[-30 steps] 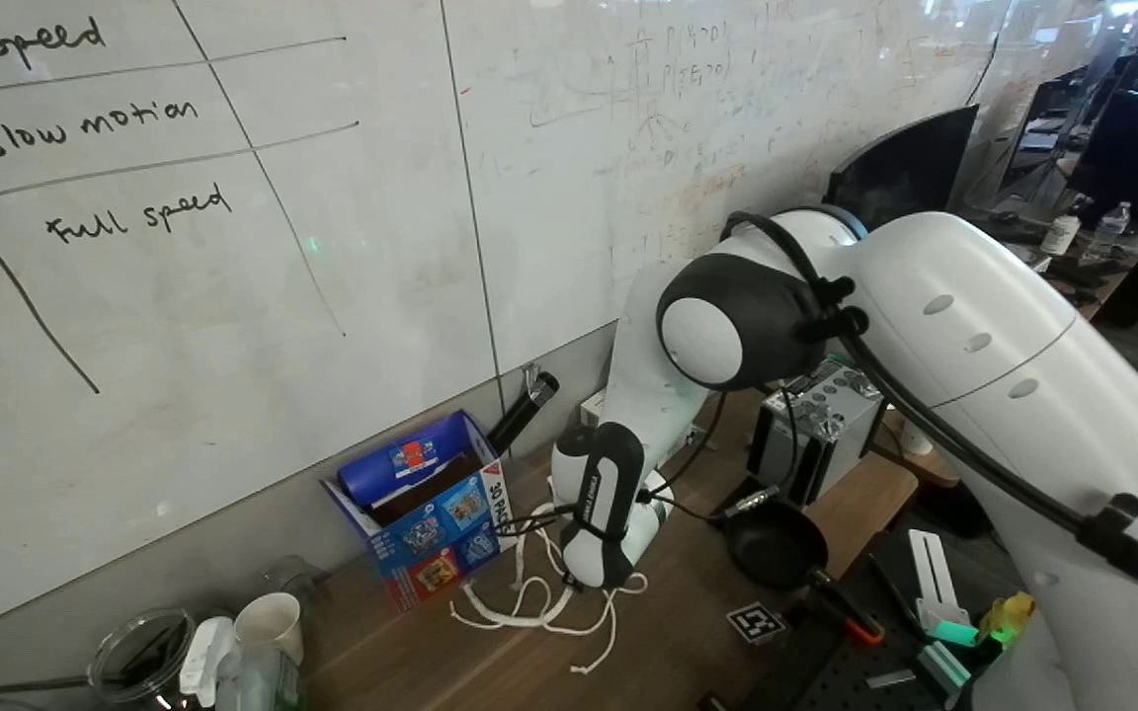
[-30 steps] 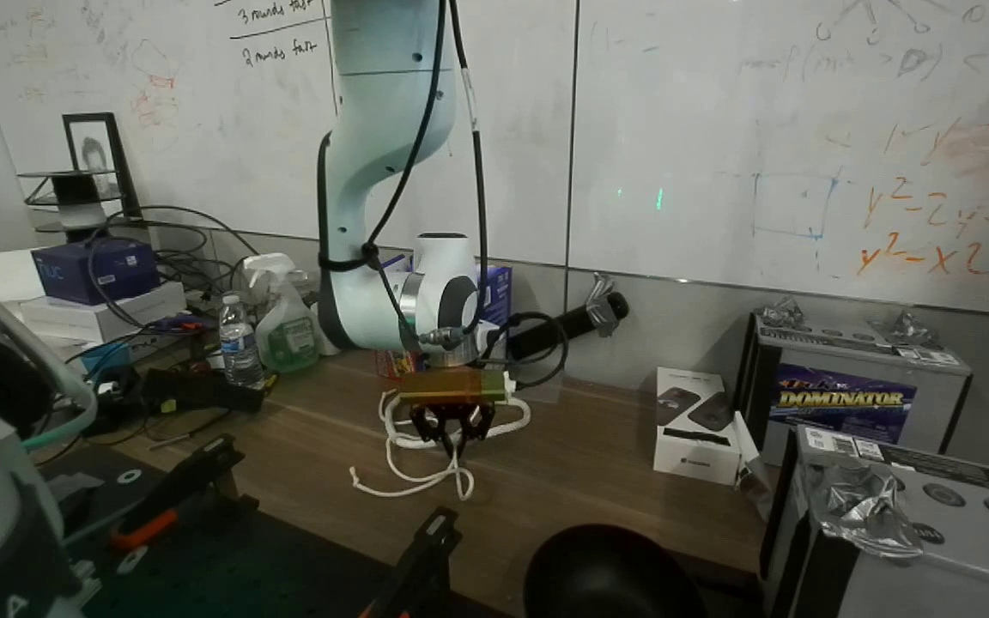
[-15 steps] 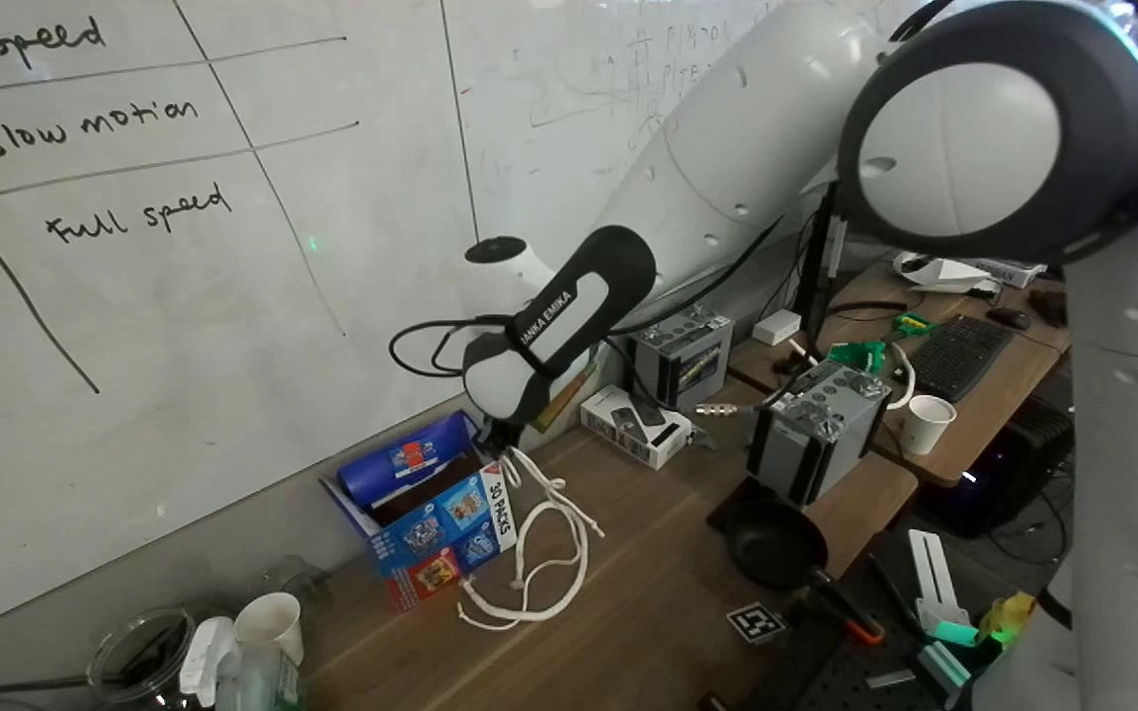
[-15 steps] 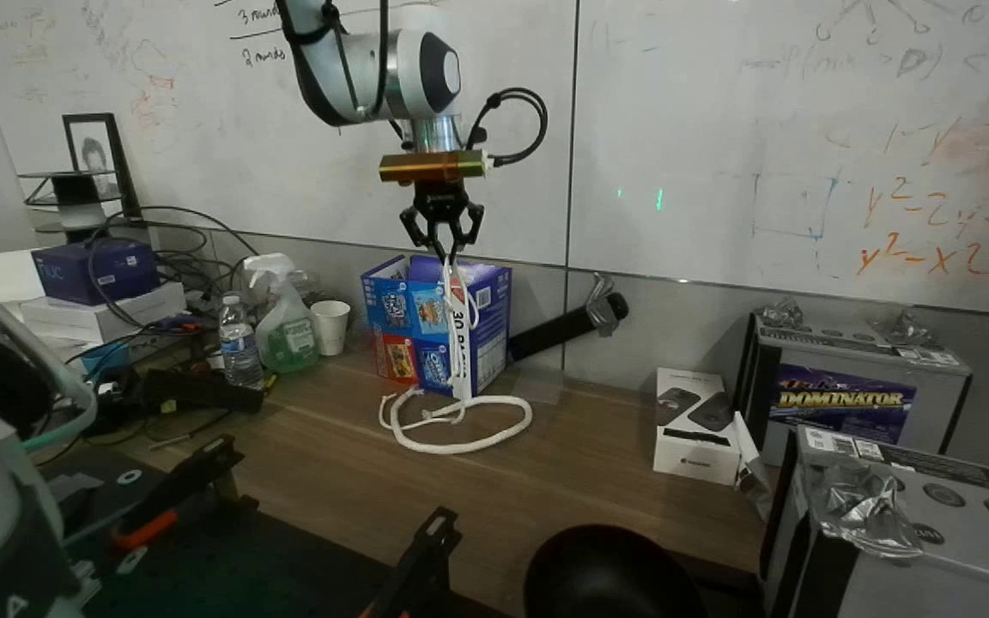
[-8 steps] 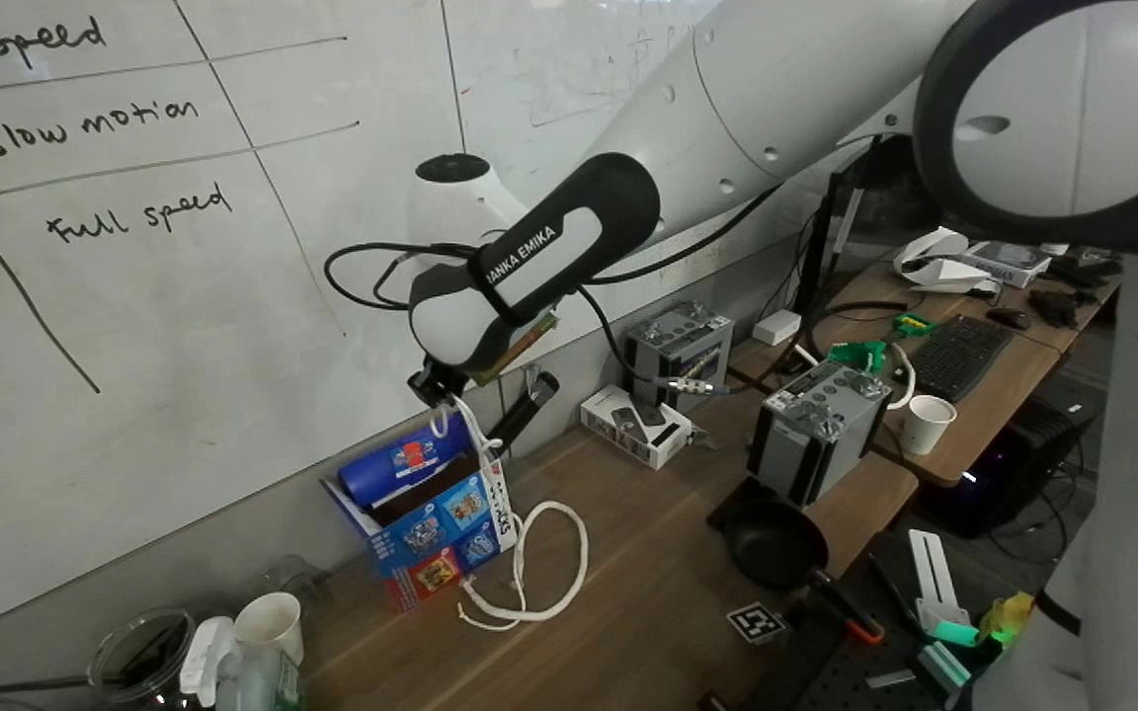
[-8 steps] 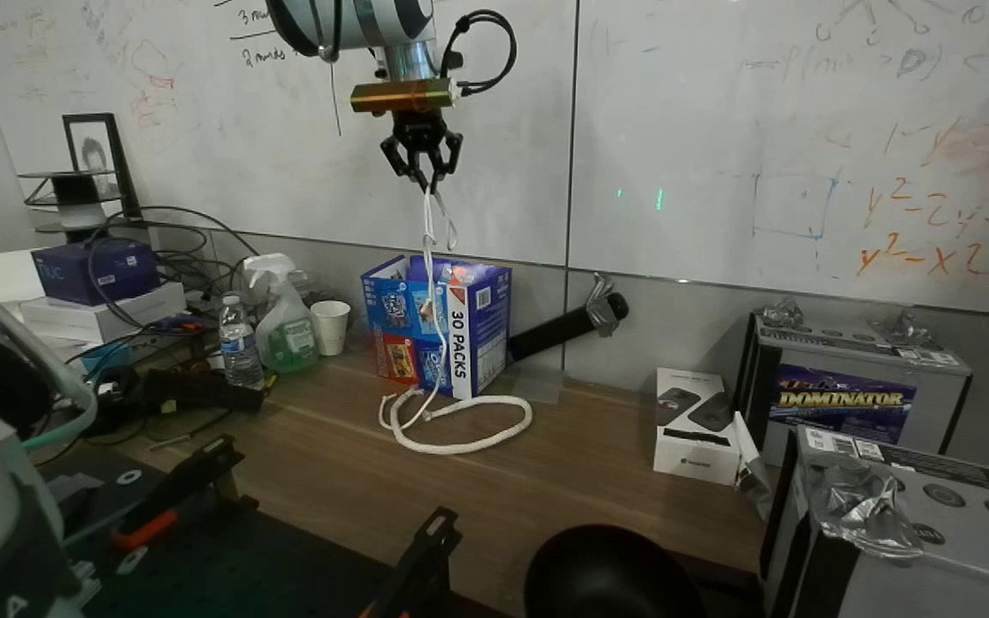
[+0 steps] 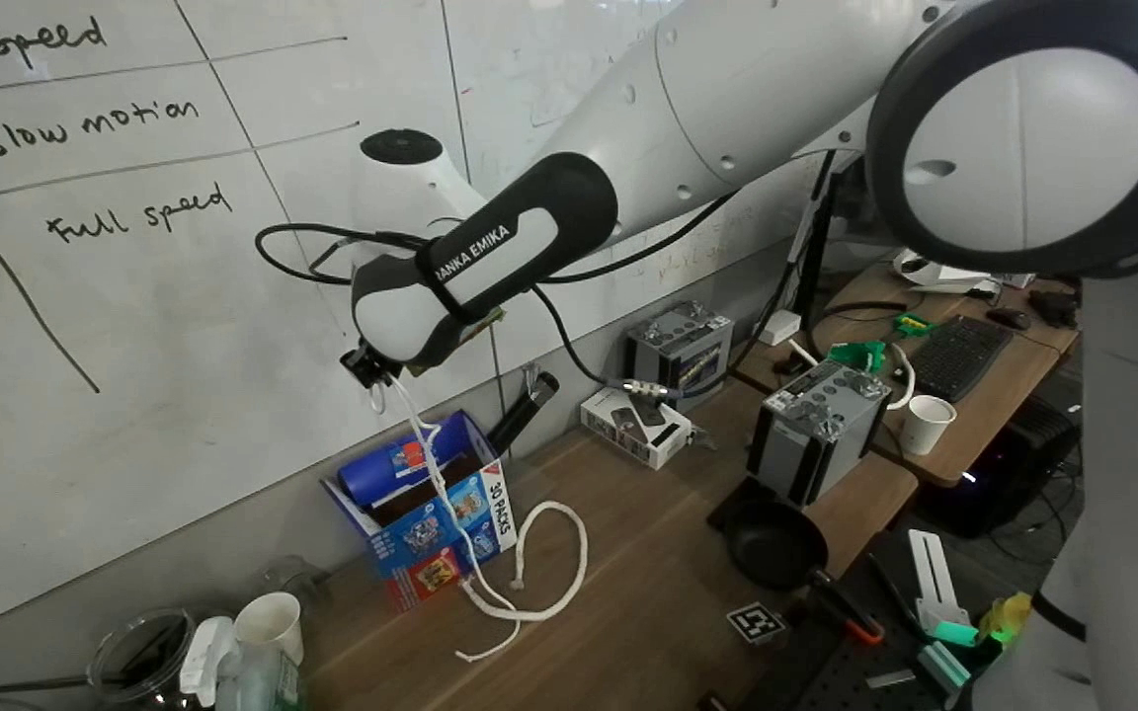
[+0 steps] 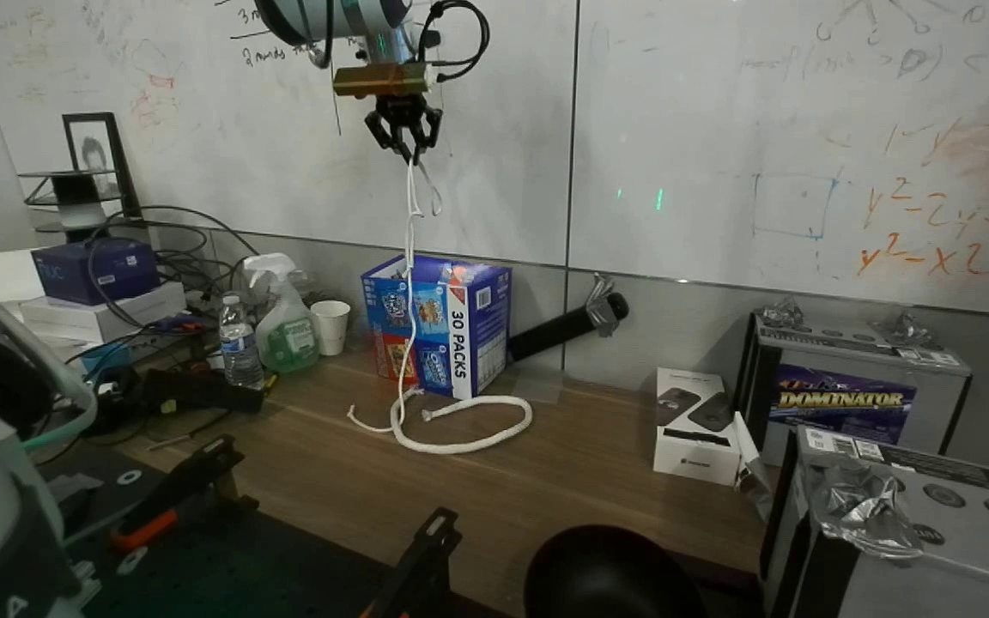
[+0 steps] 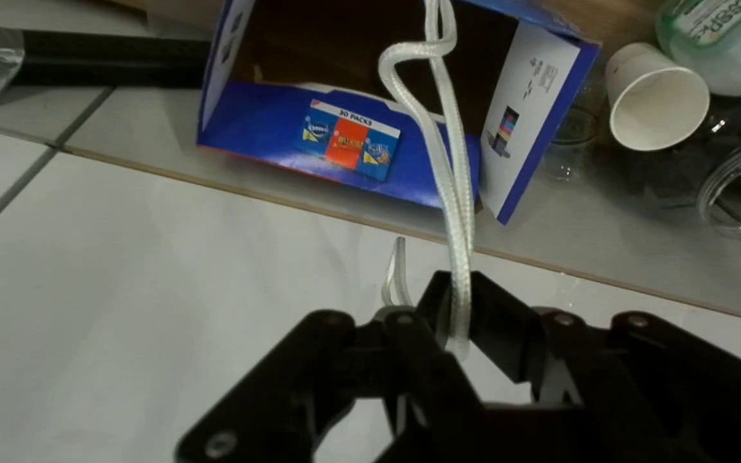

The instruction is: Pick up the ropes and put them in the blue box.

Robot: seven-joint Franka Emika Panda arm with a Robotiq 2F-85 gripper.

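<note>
Two ropes are in view. A thin white rope hangs doubled near its top from my gripper, which is shut on it high above the table. Its tail reaches down to the tabletop. A thicker white rope lies there in an open loop. The blue box stands against the wall with its top open. In the wrist view the thin rope runs from between the fingertips across the dark opening of the blue box. The gripper is above the box in both exterior views.
A whiteboard rises close behind the box. Beside it leans a black tube. A paper cup and a spray bottle stand on its other side. A white carton, grey batteries and a black pan are farther off.
From low over the ropes, my gripper has risen and shifted toward the spray bottle's side, lifting the thin rope. The thicker rope has stayed on the table.
</note>
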